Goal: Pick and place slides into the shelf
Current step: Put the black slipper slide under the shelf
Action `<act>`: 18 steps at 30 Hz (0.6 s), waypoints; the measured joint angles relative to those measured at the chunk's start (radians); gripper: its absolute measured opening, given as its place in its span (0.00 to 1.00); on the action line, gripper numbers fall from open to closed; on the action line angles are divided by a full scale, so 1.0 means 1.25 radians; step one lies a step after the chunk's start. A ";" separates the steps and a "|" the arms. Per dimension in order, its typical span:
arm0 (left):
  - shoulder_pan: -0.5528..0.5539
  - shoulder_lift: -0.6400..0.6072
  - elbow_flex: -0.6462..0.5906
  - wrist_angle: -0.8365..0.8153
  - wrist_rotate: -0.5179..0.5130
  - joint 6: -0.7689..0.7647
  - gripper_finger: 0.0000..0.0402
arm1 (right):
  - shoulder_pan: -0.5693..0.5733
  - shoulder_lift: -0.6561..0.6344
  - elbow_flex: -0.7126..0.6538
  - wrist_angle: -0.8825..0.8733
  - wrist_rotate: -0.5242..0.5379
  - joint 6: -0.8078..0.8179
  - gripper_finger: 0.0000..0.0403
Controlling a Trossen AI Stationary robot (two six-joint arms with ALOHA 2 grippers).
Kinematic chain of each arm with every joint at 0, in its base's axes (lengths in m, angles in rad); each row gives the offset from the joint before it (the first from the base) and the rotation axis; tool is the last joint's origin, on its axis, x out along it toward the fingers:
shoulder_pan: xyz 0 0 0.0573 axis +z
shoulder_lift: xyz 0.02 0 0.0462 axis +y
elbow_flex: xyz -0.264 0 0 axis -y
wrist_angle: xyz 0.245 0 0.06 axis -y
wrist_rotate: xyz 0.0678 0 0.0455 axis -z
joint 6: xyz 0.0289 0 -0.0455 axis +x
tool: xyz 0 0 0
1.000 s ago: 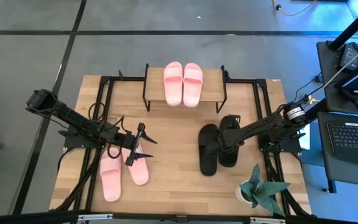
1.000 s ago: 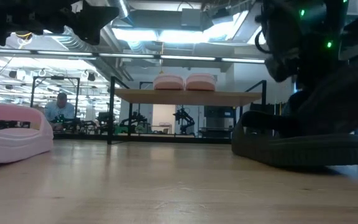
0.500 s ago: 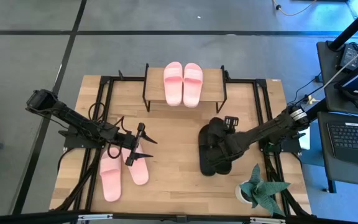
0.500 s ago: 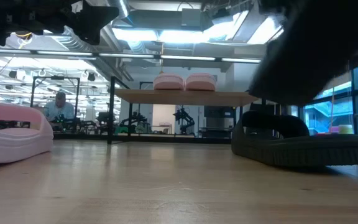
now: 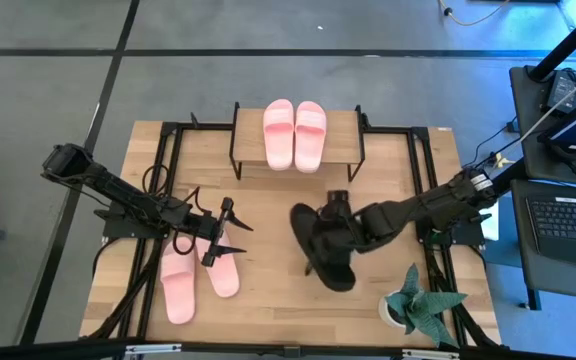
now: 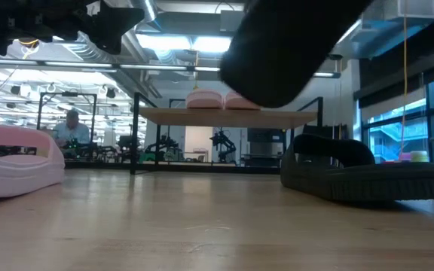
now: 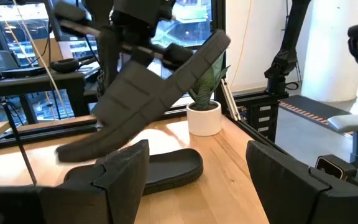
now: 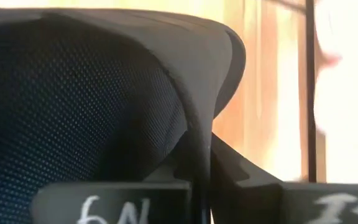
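The right gripper (image 5: 340, 222) was clamped shut on a black slide (image 5: 320, 245), holding it clear off the counter (image 5: 268, 310). In the left wrist view that lifted slide (image 7: 148, 93) hung tilted, sole down, above the second black slide (image 7: 160, 169), which lay flat on the wood. From the low view the flat one (image 6: 364, 173) sat alone while the raised one (image 6: 292, 45) loomed overhead.

Over on the other side, the left gripper (image 5: 230, 228) hovered with its fingers (image 7: 120, 180) spread wide, holding nothing, right at the two pink slides (image 5: 196, 275) lying side by side near the front-left part of the counter.

The shelf (image 5: 343, 150) stood at the far edge, and one pink pair (image 5: 294, 134) was already on its top board.

A potted plant (image 5: 413, 300) sat at the front-right corner. In the right wrist view the strap (image 8: 86, 93) filled the picture; white handwriting showed below it, too cropped to read.
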 joint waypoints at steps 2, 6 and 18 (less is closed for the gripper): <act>0.000 0.000 0.000 0.000 0.000 0.000 0.65 | -0.028 0.000 -0.018 0.063 -0.009 -0.059 0.04; 0.000 0.000 0.000 0.000 0.000 0.000 0.65 | -0.086 0.000 -0.064 0.163 -0.012 -0.136 0.04; 0.000 0.000 0.000 -0.019 0.000 0.008 0.65 | -0.235 0.000 -0.276 0.470 -0.015 -0.302 0.04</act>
